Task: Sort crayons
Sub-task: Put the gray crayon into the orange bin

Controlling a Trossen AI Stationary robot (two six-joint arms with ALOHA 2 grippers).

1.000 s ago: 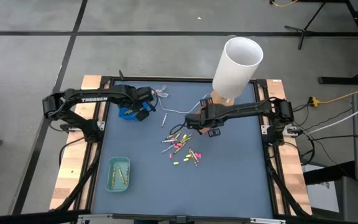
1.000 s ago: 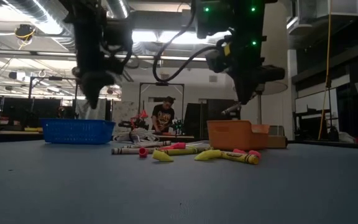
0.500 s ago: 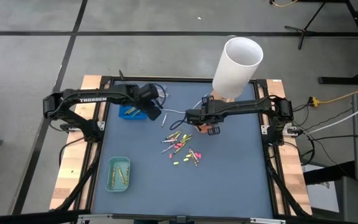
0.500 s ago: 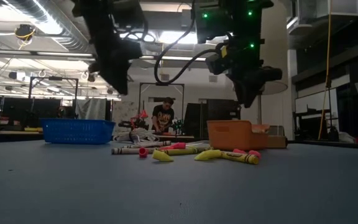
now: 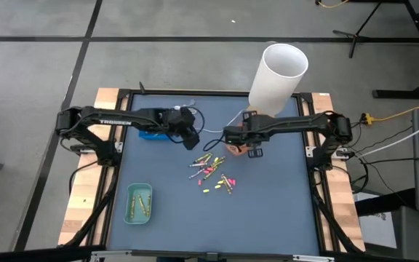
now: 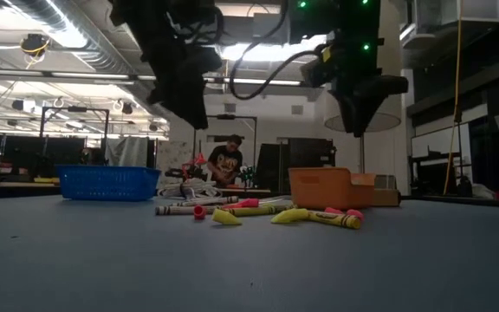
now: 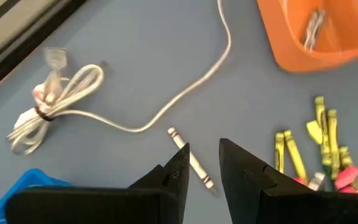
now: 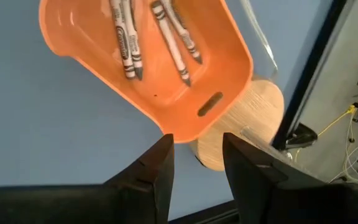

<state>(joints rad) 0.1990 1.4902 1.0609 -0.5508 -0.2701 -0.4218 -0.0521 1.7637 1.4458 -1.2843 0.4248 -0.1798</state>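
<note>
Roughly a dozen crayons [image 5: 211,171] lay loose in a scatter mid-surface, mostly yellow with some pink, several overlapping or touching. More were already sorted: pale ones in the orange tray [image 8: 148,56], yellowish ones in the green tray [image 5: 139,203] near the front left corner; the blue basket [image 6: 109,183] sat at back left.

Handling call: light, stiff wax sticks, paper-wrapped, so decent friction, but round, so they'd likely roll if nudged, and they could snap under a hard squeeze. Best hold looked like mid-length, across the short axis, jaws square to the stick. Outliers at the pile's edge looked easier than the crossed ones. One pale stick [image 7: 191,160] lay alone, apart from the pile, just beyond the left pincer [image 7: 204,162].

Left pincer hovered above the surface beside the blue basket, fingers parted a narrow gap, nothing between them. Right pincer [image 8: 194,155] hung over the orange tray, jaws apart and empty.

White cable [image 7: 135,106] trailed near the lone stick; I'd have watched for snagging it.
</note>
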